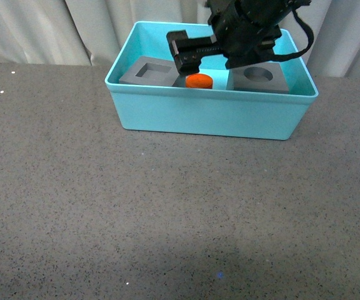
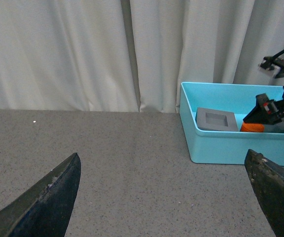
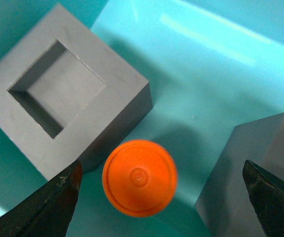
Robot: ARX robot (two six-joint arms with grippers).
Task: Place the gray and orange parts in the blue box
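All three parts sit inside the blue box (image 1: 209, 114): orange cylinder (image 1: 199, 80) upright between the two gray cubes (image 1: 149, 71), so it looks finished. The right end effector (image 1: 192, 53) hovers above, fingers apart, empty. The left end effector (image 2: 164, 197) idles spread over the table (image 1: 136, 212).

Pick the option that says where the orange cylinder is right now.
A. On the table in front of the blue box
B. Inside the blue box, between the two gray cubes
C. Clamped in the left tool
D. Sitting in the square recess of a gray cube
B. The orange cylinder stands on the floor of the blue box, between the cube with the square recess and the cube with the round recess; the open right tool is spread above it.
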